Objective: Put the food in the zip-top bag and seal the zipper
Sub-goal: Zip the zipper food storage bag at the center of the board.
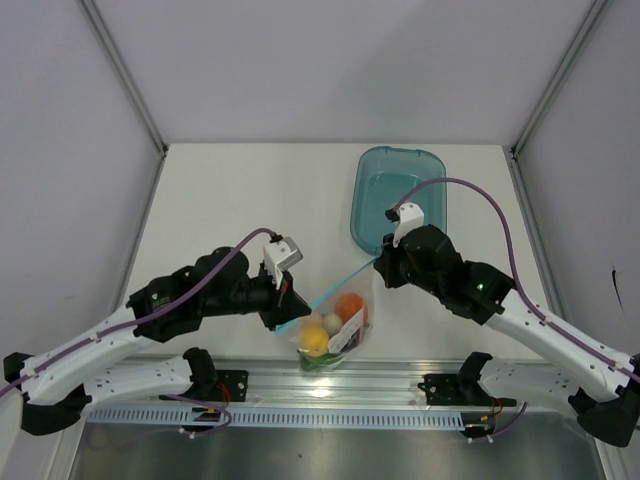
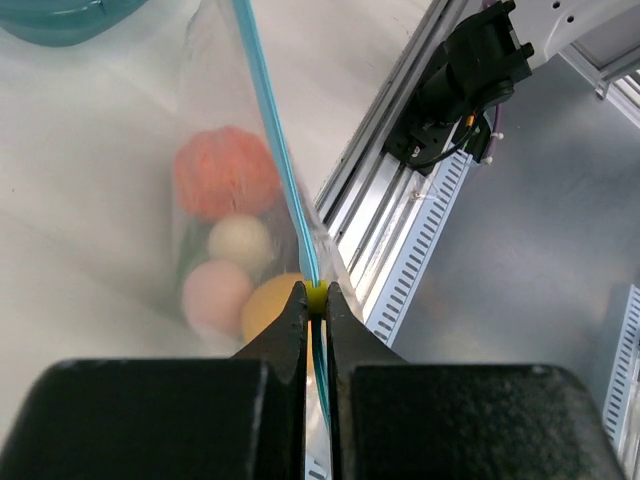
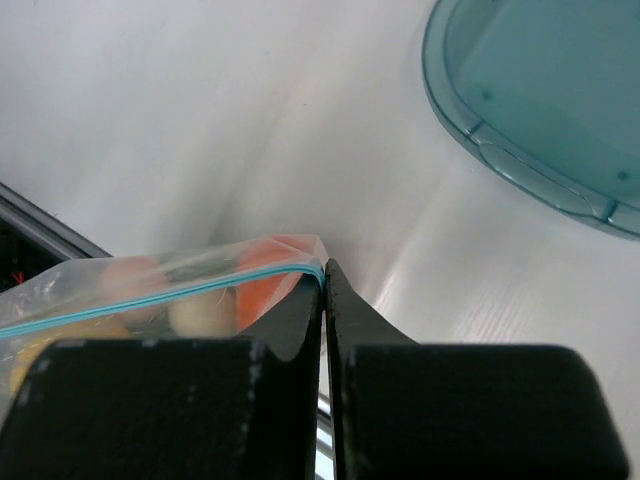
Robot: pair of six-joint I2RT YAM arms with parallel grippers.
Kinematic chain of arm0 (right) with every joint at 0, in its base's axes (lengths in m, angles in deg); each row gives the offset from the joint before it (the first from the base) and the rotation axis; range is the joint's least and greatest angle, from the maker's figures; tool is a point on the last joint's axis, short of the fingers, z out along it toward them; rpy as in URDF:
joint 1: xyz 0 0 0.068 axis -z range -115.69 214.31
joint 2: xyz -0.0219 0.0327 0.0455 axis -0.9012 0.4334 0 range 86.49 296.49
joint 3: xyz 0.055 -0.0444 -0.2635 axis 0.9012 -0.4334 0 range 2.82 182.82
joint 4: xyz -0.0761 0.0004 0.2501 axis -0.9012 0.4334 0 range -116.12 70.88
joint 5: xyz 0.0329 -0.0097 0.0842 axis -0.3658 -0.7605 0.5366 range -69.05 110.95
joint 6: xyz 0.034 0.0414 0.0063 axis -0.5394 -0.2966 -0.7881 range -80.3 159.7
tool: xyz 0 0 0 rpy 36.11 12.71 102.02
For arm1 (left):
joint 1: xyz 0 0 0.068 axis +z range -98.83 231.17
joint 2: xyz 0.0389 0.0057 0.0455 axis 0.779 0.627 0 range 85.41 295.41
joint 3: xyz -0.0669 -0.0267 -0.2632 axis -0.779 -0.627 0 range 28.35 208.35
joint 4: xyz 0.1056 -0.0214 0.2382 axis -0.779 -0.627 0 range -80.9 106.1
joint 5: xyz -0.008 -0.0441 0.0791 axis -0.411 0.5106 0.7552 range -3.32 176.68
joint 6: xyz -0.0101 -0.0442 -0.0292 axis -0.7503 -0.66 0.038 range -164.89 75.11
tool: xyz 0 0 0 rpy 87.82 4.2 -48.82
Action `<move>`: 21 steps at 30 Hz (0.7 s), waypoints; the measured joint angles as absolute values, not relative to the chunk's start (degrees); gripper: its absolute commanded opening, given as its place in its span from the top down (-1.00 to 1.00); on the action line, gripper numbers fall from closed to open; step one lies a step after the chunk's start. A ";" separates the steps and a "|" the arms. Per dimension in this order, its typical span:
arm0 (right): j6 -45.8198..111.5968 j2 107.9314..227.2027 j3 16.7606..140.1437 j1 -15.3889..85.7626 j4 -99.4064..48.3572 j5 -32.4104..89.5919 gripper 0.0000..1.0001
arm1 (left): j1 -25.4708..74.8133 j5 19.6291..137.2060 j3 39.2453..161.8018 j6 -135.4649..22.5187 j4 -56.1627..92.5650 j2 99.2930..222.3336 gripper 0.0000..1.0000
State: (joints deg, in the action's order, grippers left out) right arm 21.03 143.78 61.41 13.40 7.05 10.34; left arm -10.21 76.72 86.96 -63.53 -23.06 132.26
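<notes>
My left fingers (image 2: 282,345) pinch the near end of the thin light-blue zipper strip (image 1: 335,290), and my right fingers (image 3: 298,325) pinch its far end. It runs taut between them. The clear floppy bag (image 1: 352,338) of toy food (image 1: 349,306) hangs from both grippers above the worktop's (image 1: 230,200) near edge, seemingly sealed.

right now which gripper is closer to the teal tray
Right. The right gripper pinches the zipper end beside the teal tray; the left gripper holds the other end, farther away.
</notes>
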 measured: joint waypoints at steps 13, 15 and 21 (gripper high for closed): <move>16.50 139.30 57.01 13.94 9.52 7.78 1.00 | -10.63 80.68 83.31 -67.13 -29.05 124.08 0.99; 16.13 139.33 56.68 13.97 9.65 7.63 1.00 | -10.65 82.34 82.48 -68.60 -30.21 122.92 0.99; 15.69 139.63 56.60 14.03 9.08 7.50 1.00 | -10.76 87.83 80.73 -72.58 -31.76 118.71 0.99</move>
State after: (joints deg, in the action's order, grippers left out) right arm 15.69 139.63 56.60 14.03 9.08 7.50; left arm -10.76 87.83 80.73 -72.58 -31.76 118.71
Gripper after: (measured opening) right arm 0.006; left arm 0.027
